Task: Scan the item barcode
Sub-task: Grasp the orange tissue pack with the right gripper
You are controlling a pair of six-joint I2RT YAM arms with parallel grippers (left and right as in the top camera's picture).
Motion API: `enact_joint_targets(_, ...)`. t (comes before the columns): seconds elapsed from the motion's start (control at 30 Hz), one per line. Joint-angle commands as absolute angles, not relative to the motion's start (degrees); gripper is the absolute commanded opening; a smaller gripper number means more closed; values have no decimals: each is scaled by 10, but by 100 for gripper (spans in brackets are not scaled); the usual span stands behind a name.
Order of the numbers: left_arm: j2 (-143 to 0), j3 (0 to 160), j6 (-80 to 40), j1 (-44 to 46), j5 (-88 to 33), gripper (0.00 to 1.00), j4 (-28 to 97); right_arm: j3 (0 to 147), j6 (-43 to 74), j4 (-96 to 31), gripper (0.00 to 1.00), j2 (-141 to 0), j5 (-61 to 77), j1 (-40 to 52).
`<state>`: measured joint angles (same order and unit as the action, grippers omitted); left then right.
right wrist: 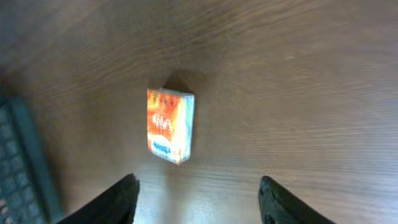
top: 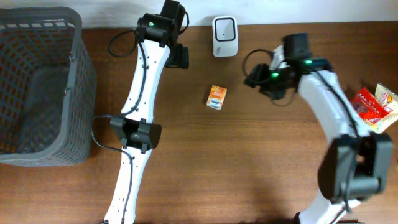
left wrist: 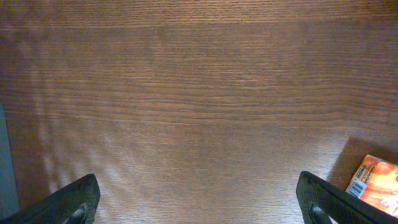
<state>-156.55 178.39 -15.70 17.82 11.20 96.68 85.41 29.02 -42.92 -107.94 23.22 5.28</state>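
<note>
Table [top: 249, 155]: brown wood grain, and you see its far edge along the top of the overhead view, with a pale strip beyond it.
Basket [top: 81, 93]: grey mesh, filling your left side from the far edge down past the middle; its wall stands just beside the left arm's elbow.
Open room: you have bare wood between the two arms and across the whole near half of the table.
Left gripper [left wrist: 196, 186]: fingers spread wide over bare wood with nothing between them, near the far edge.
Right gripper [right wrist: 199, 186]: jaws apart and empty, hovering to the right of the box and short of it.
Snack packets [top: 373, 106]: red and yellow, at your right edge, beside the right arm.
Scanner [top: 224, 28]: white, at the far edge, between the two grippers.
Box [top: 216, 97]: small and orange, lying flat mid-table, near the scanner and between the grippers, touching neither.
Box axis: its long side runs near-to-far, tilted slightly; the orange face is up, and a barcode strip shows on the side seen from the left wrist.
</note>
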Motion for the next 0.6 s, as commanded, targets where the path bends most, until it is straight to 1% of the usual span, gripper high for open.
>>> enact_joint_targets(0.0,-1556,1782,-160,176,116,99,967,850,344,-377,59,-1129,204,98)
enact_joint_targets(0.1,-1556,1782,-160,176,116,99,967,850,375,-354,58,-1154,203,122)
enact_joint_targets(0.23,-1556,1782,-160,176,116,99,967,849,402,-338,51,-1190,194,151)
enact_joint_targets(0.4,-1556,1782,-160,176,116,99,967,849,430,-332,51,-1223,175,170)
enact_joint_targets(0.47,-1556,1782,-160,176,116,99,967,849,429,-330,49,-1226,173,170)
enact_joint_targets(0.5,-1556,1782,-160,176,116,99,967,849,430,-329,47,-1226,173,169)
enact_joint_targets(0.53,-1556,1782,-160,176,116,99,967,849,429,-329,41,-1226,173,168)
enact_joint_targets(0.57,-1556,1782,-160,176,116,99,967,849,430,-329,39,-1226,173,168)
